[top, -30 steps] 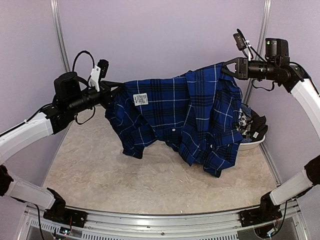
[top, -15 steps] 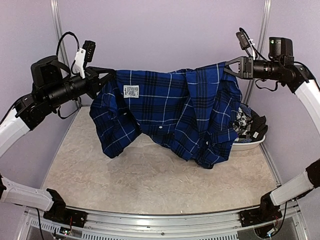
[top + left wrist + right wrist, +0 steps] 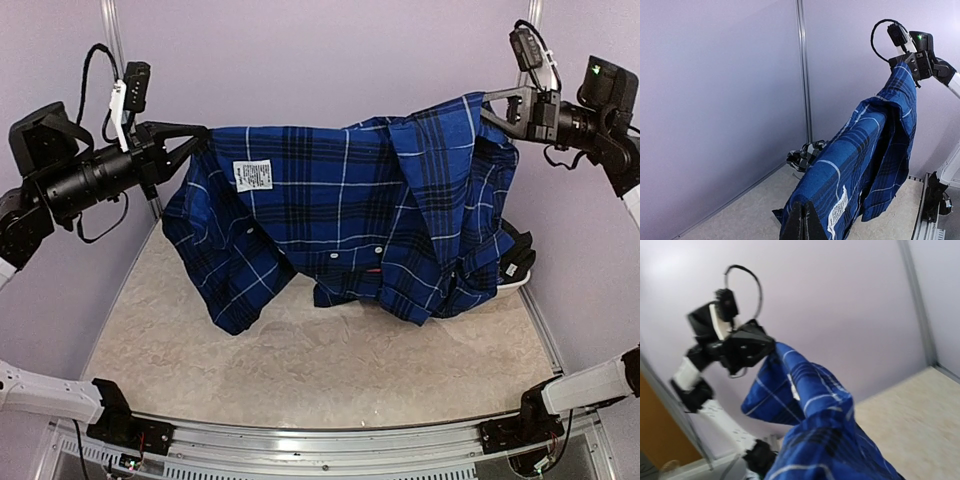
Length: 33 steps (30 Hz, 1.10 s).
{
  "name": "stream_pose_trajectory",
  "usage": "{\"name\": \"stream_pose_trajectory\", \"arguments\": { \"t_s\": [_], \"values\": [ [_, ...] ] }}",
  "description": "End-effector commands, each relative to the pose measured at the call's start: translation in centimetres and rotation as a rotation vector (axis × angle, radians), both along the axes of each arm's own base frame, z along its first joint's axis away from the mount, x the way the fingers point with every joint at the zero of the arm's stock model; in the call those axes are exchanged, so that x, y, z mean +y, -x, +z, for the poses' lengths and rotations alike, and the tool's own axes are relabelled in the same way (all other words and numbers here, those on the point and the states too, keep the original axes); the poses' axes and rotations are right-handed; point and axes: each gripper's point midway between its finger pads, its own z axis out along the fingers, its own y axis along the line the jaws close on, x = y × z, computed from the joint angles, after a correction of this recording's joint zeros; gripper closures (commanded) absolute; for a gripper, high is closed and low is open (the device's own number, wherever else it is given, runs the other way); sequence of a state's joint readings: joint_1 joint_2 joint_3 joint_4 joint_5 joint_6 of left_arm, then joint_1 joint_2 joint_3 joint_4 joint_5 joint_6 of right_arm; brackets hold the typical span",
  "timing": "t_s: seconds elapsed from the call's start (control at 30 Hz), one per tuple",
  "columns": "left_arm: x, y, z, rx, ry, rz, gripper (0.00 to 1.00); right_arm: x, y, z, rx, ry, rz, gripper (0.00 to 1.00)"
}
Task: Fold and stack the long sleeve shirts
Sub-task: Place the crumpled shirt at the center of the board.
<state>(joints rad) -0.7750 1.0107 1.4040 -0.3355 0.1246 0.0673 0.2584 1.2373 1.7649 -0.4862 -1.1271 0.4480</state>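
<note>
Blue shirt (image 3: 350,210) higher, wider than before

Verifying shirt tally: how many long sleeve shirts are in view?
2. The blue plaid shirt hangs stretched between the left end effector and right end effector; a black-and-white checked shirt lies bunched behind it at far right. More may be hidden.
</note>
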Motion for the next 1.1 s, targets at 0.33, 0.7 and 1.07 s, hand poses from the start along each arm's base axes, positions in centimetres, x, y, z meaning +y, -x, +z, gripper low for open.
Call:
{"name": "stream_pose_trajectory", "arguments": {
  "t_s": [0.33, 0.7, 1.07],
  "values": [
    [3.5, -2.4, 3.3, -0.027, 0.036, 0.247, 1.00, -0.1, -3.8, 0.1, 0.068, -0.001, -0.065, 1.00],
    [6.3, -19.9, -9.7, 0.264, -0.082, 0.584, 1.00, -2.4, -24.4, -16.4, 0.342, 0.238, -0.473, 1.00],
    [7.5, -33.6, -24.5, 0.463, -0.236, 0.747, 0.64, -1.9, -34.5, -25.4, 0.437, 0.333, -0.567, 0.59]
  ]
}}
